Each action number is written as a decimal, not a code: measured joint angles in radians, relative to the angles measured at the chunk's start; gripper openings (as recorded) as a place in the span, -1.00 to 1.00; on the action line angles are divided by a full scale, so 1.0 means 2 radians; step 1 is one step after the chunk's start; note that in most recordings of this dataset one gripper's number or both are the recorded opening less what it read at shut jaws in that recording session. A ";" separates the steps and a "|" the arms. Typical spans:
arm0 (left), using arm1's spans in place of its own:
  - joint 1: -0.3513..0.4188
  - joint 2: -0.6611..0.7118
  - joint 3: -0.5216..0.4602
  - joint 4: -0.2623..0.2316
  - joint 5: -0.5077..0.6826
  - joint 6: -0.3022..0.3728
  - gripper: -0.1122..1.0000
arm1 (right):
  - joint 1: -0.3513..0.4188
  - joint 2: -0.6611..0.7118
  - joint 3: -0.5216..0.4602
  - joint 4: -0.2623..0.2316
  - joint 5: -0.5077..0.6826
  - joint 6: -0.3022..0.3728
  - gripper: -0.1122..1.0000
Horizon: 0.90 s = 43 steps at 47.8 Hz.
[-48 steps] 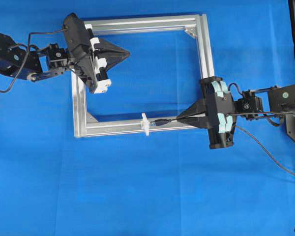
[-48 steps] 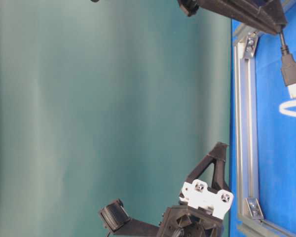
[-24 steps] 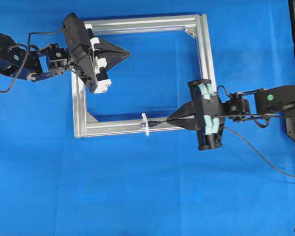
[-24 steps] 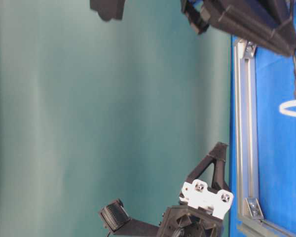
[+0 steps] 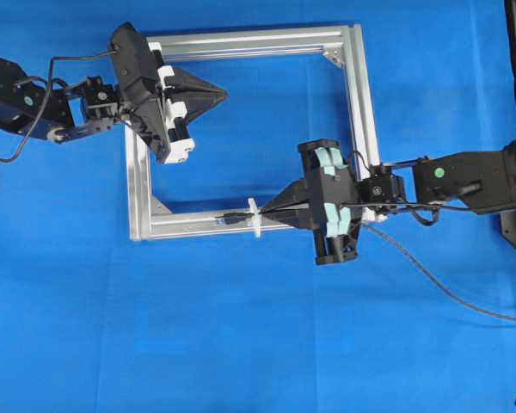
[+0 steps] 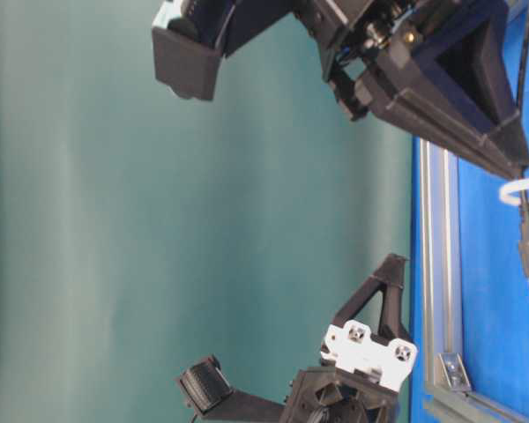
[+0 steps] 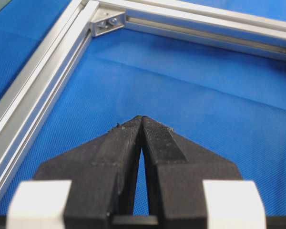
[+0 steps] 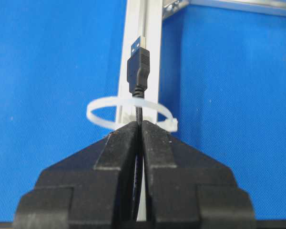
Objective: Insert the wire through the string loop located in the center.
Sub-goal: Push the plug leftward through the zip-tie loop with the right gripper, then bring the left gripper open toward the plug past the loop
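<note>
Right wrist view: the right gripper (image 8: 140, 125) is seen pressed together on the wire (image 8: 139, 102), which runs out from between the fingertips. Just ahead of the tips the wire is ringed by the loop (image 8: 101, 109), and the plug (image 8: 138, 71) is seen beyond it, metal tip pointing away, over the rail of the frame (image 8: 152, 57). From overhead, the plug (image 5: 232, 218) is shown on the far side of the loop (image 5: 254, 217) from the right gripper (image 5: 271, 209), along the frame (image 5: 198, 224). The slack wire is trailed behind that gripper across the blue cloth (image 5: 241, 327). The left gripper (image 7: 142, 120) is seen pressed shut on nothing, inside the frame, well apart from the loop.
</note>
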<state>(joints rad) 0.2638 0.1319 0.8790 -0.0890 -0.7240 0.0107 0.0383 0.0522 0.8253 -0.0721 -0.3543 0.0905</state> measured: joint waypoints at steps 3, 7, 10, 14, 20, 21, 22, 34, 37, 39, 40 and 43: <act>0.000 0.000 -0.001 0.000 0.000 0.000 -0.80 | 0.000 0.002 -0.003 0.000 0.000 0.000 -0.84; 0.000 0.000 -0.001 0.000 0.000 0.000 -0.80 | 0.001 0.004 -0.005 -0.001 0.000 0.000 -0.84; 0.000 0.000 -0.001 0.000 0.000 0.000 -0.80 | 0.001 0.004 -0.005 0.000 0.000 0.000 -0.84; 0.000 0.000 -0.001 0.000 0.000 0.000 -0.80 | 0.002 0.005 -0.005 0.000 0.000 0.000 -0.84; 0.000 0.000 -0.001 0.000 -0.001 0.000 -0.80 | 0.002 0.005 -0.005 -0.001 0.000 0.000 -0.84; 0.000 0.000 -0.001 0.000 0.000 -0.001 -0.80 | 0.002 0.004 -0.005 -0.001 -0.001 0.000 -0.84; 0.000 0.000 -0.001 0.000 0.000 -0.002 -0.80 | 0.002 0.005 -0.005 0.000 -0.001 0.000 -0.84; -0.005 0.000 0.000 0.000 0.000 -0.008 -0.80 | 0.002 0.004 -0.005 -0.001 0.000 0.000 -0.84; -0.012 0.000 -0.001 0.000 -0.001 -0.008 -0.80 | 0.002 0.004 -0.005 -0.001 -0.001 0.000 -0.84; -0.018 0.000 0.000 0.000 -0.001 -0.008 -0.80 | 0.002 0.005 -0.005 -0.001 -0.001 0.000 -0.84; -0.021 0.000 0.000 0.000 0.000 -0.008 -0.80 | 0.002 0.005 -0.005 -0.001 -0.001 0.000 -0.84; -0.032 0.000 0.001 0.000 0.000 -0.012 -0.80 | 0.002 0.004 -0.005 0.000 0.000 0.000 -0.84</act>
<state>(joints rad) 0.1994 0.1319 0.8805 -0.0890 -0.7240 -0.0123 0.0414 0.0598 0.8145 -0.0721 -0.3543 0.0905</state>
